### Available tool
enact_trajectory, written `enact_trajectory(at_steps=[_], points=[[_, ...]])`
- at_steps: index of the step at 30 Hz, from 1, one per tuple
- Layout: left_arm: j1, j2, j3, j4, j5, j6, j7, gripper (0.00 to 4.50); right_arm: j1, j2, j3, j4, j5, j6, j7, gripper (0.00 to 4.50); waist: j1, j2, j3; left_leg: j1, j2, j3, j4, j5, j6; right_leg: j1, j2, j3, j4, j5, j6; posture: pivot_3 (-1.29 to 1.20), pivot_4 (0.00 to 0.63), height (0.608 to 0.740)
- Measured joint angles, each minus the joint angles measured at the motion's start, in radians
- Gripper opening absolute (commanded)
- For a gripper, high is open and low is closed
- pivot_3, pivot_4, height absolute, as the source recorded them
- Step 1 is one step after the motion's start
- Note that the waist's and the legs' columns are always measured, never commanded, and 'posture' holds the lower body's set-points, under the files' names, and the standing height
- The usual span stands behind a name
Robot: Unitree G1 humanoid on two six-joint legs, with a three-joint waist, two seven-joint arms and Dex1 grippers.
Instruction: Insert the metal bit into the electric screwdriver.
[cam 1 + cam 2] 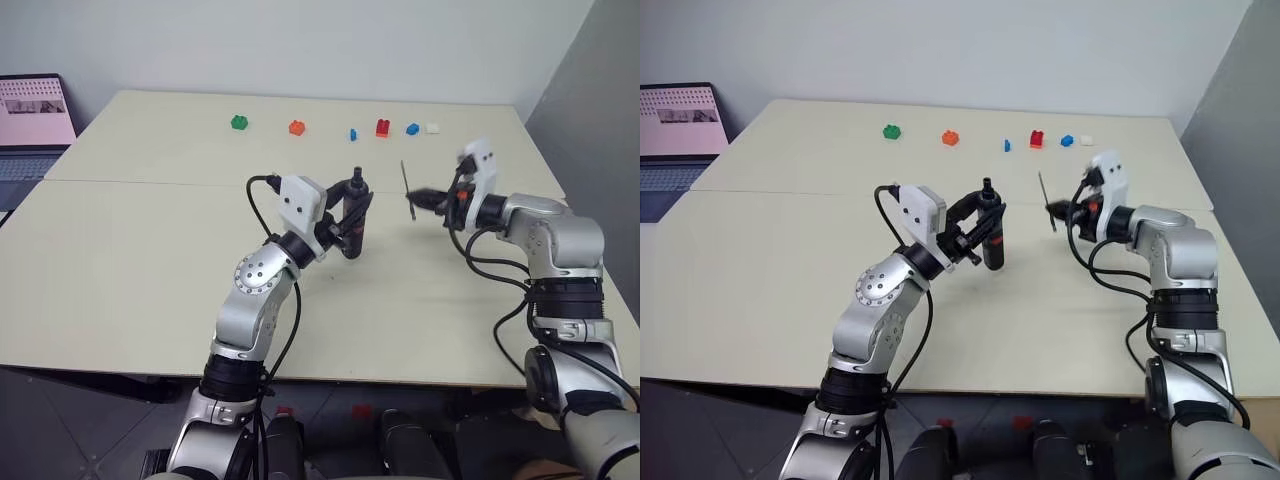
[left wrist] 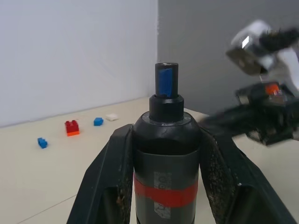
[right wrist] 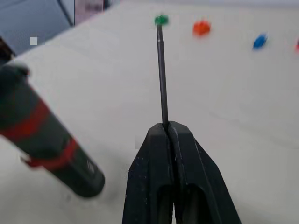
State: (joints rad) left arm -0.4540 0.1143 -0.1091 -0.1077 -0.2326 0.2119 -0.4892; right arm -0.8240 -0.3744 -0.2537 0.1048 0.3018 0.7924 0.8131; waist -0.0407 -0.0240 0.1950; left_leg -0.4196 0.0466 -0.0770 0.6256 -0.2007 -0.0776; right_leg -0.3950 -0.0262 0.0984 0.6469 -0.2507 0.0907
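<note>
We had the electric screwdriver (image 2: 166, 154) clamped upright in the left tool (image 1: 352, 222), above the bench (image 1: 150, 260). The right tool (image 3: 168, 128), well apart, pinched the metal bit (image 3: 161, 74) partway along. We judged the bit light, stiff and slippery; gripping lower would steady it.

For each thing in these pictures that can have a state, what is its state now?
electric screwdriver: held upright above the table, blue tip up, no bit in it.
metal bit: pinched partway along, not yet inserted.
left gripper: shut on the screwdriver's body.
right gripper: shut on the bit.
laptop: open, screen lit.
toy bricks: lying apart in a row at the table's far side.
</note>
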Motion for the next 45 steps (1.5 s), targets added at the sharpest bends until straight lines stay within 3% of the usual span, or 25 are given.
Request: enact_trajectory(at_steps=[15,27,45], points=[[0.034,-0.042,-0.026,0.074,0.082,-0.119,0.067,1.63,0.036,0.158,0.013,-0.175,0.192,-0.145,-0.132,0.00,-0.009,0.000,0.000,0.000,0.000,0.000,0.000,0.000,0.000,0.000,0.000,0.000,0.000,0.001,-0.001,0.00,0.150,0.740],[0.050,-0.054,-0.031,0.075,0.099,-0.141,0.109,1.63,0.126,0.226,0.110,-0.221,0.177,-0.287,-0.232,0.00,-0.011,0.001,0.000,0.001,0.000,0.000,0.000,0.000,0.000,0.001,0.000,0.001,0.000,-0.001,0.001,0.00,0.150,0.740],[0.056,-0.059,-0.038,0.075,0.115,-0.153,0.128,1.63,0.220,0.275,0.224,-0.329,0.171,-0.324,-0.338,0.00,-0.011,0.001,0.000,0.001,0.000,0.000,0.000,0.000,0.000,0.001,0.001,0.001,-0.001,-0.002,0.000,0.00,0.150,0.740]])
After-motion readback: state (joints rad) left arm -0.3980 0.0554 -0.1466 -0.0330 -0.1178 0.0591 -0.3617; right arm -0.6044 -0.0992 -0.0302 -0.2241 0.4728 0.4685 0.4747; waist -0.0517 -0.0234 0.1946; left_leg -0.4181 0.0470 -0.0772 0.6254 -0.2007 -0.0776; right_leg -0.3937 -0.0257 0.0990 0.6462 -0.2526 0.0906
